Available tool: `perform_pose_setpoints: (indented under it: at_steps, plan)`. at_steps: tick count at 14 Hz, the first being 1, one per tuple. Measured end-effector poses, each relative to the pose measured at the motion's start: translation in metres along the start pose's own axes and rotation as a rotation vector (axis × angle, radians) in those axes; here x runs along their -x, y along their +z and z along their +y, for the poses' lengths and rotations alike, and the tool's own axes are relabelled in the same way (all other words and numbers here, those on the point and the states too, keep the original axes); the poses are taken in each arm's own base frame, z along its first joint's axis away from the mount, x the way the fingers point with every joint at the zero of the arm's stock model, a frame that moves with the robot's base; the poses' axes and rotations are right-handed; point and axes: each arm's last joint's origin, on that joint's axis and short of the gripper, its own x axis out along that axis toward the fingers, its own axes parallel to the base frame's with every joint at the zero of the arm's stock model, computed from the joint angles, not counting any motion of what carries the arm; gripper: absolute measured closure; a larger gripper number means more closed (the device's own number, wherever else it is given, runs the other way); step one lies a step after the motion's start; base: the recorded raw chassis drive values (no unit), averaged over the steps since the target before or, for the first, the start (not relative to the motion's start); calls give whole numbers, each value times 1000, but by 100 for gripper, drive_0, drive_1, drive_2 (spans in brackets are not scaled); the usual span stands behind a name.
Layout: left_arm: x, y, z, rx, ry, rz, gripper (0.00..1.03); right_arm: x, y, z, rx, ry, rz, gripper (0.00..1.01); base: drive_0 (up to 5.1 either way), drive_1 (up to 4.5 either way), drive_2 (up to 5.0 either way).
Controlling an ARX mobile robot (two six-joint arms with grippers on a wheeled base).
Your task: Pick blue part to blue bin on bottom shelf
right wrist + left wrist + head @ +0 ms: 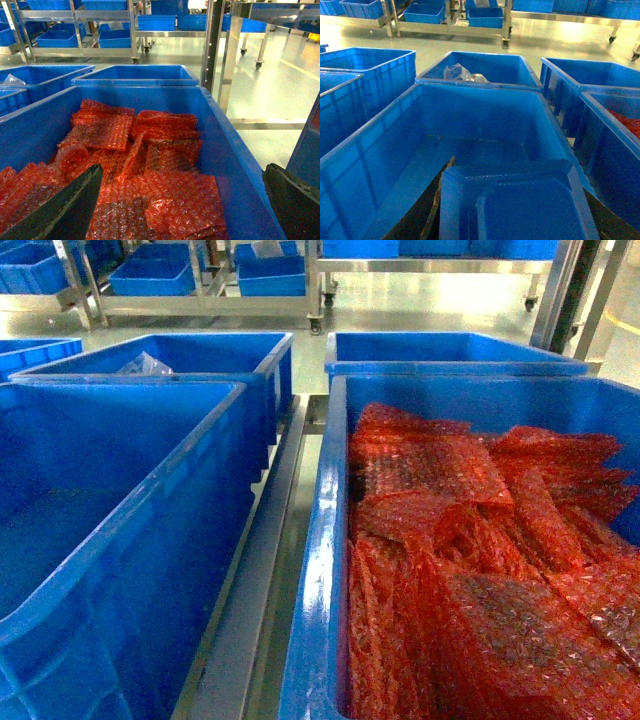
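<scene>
Left wrist view: your left gripper [512, 210] has the blue part [520, 200], a moulded tray, at its fingers, hanging over the empty blue bin [385, 150] directly below; grip itself hidden. Right gripper [185, 210] fingers spread wide, empty, above the red bubble-wrap bags [150, 165]. Left arm is your nearer one.

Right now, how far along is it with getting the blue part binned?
Done: the blue part looks picked up, gripped by the left gripper. In hand: it hangs over the empty blue bin. Left: releasing it inside; nothing lies there yet. The right gripper hangs open over the red bubble-wrap bags.
</scene>
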Motion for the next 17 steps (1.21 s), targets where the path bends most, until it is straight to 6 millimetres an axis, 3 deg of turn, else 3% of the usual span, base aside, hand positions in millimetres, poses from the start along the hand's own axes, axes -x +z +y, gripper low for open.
perform_pose_setpoints:
  at_steps: [17]
  plan:
    - [0, 0, 0, 0, 0, 0, 59, 0, 0, 0, 0, 0, 0, 3, 0, 0, 0]
